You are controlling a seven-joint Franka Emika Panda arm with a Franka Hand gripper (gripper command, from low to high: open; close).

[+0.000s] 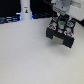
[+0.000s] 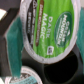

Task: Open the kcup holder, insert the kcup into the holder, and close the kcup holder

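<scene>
kcup above kcup holder, white post back left

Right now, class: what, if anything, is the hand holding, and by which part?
The kcup, held between the two fingers.

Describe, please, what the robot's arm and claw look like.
Of the arm only the end shows: a white, boxy housing with grey shading. The claw beneath it has two teal fingers. No cables or markings can be made out.
</scene>
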